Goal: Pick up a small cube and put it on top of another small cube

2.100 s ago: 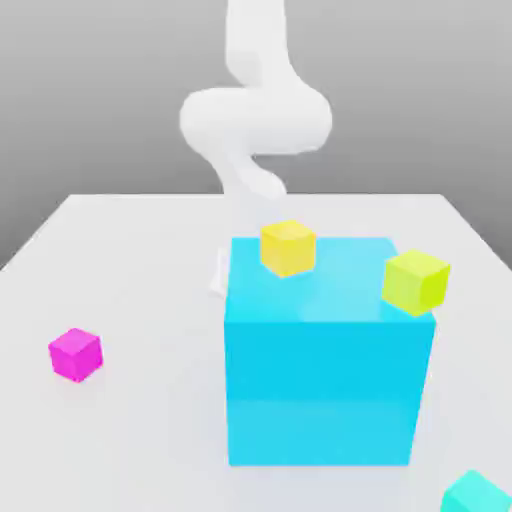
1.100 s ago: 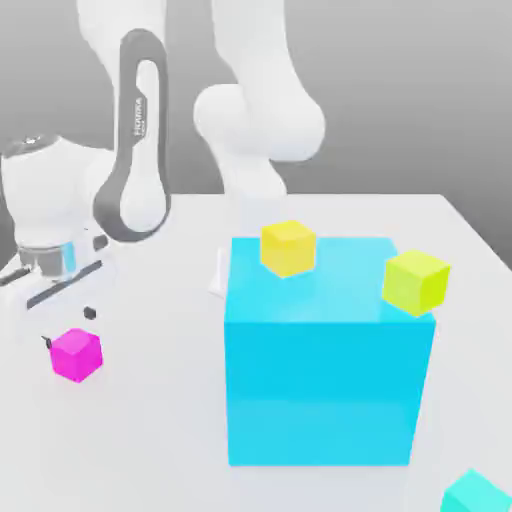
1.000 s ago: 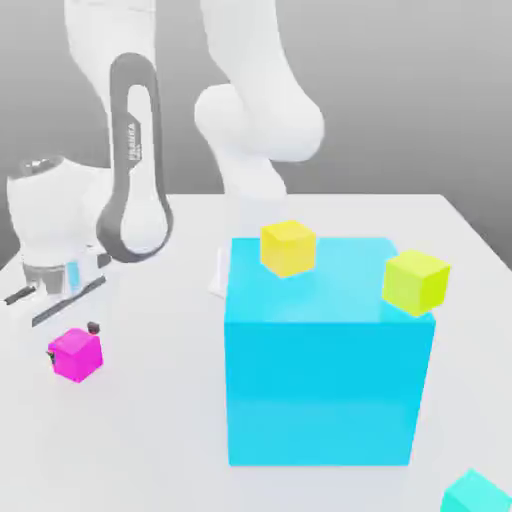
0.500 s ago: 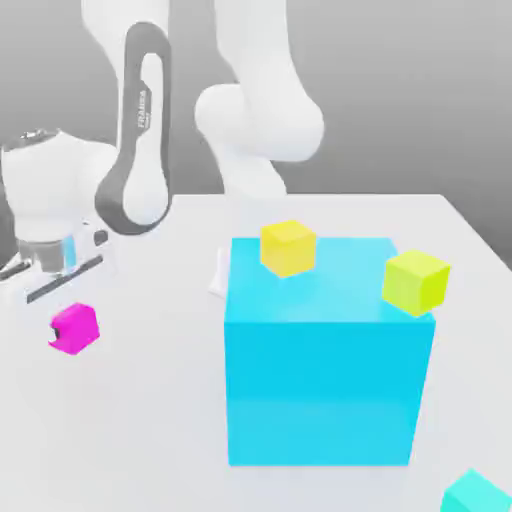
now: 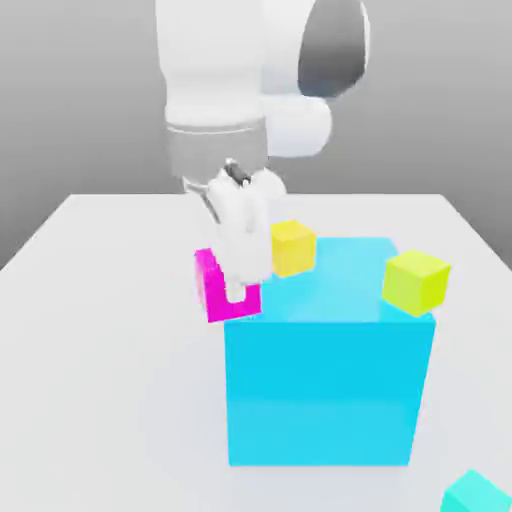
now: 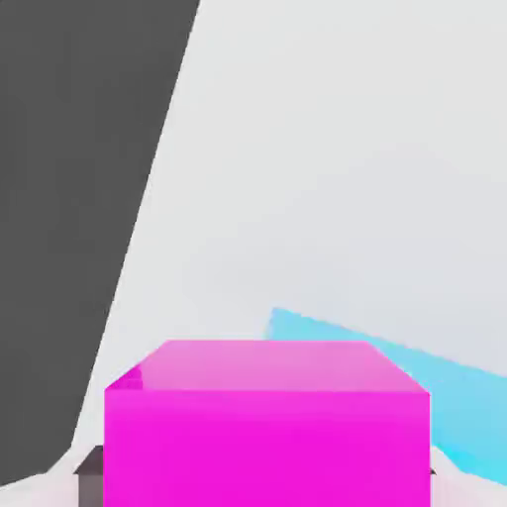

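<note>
Hand (image 5: pixel 236 283) pinching the pink cube (image 5: pixel 212 288), raised beside the cyan block's (image 5: pixel 328 385) top edge, near the yellow cube (image 5: pixel 291 248).

The white arm comes down from the top of the exterior view, its thick wrist section upright above the claw (image 5: pixel 238 285). The claw points downward, its white fingers (image 5: pixel 243 245) closed on the pink cube (image 5: pixel 213 290) and holding it in the air. In the hand view the cube (image 6: pixel 267 421) sits between the finger pads.
</note>
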### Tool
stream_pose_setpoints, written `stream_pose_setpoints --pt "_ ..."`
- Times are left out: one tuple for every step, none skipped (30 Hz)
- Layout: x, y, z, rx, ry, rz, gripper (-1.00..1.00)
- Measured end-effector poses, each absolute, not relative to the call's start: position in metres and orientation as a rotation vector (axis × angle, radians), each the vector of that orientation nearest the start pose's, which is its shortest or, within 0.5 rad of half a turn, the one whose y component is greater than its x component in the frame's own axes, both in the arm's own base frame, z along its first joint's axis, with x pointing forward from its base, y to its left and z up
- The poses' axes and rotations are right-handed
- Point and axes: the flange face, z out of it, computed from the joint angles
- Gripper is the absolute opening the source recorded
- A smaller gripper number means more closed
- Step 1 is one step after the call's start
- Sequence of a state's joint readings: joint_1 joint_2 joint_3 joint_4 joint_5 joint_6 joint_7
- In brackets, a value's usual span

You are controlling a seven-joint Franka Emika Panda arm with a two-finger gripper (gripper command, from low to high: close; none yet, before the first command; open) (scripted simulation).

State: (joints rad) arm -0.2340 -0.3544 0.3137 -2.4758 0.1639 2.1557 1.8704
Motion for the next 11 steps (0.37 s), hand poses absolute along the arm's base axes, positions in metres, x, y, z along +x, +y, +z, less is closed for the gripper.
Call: stream_pose_setpoints --pt "0.426 0.067 0.427 -1.882 2.475 0.017 -1.00" --pt "0.420 0.092 0.438 -1.955 2.425 0.015 -1.00" --pt "0.412 0.118 0.449 -2.027 2.372 0.012 -1.00" --pt "0.404 0.143 0.454 -2.098 2.319 0.009 -1.00" --pt "0.397 0.161 0.449 -2.149 2.279 0.006 -1.00" --pt "0.394 0.170 0.439 -2.175 2.259 0.004 -1.00" --pt "0.392 0.174 0.426 -2.187 2.249 0.004 -1.00" --pt "0.391 0.176 0.415 -2.193 2.244 0.003 1.00" --pt "0.391 0.176 0.415 -2.193 2.244 0.003 1.00" --pt "0.391 0.176 0.415 -2.193 2.244 0.003 1.00" --pt "0.391 0.176 0.415 -2.193 2.244 0.003 1.00"
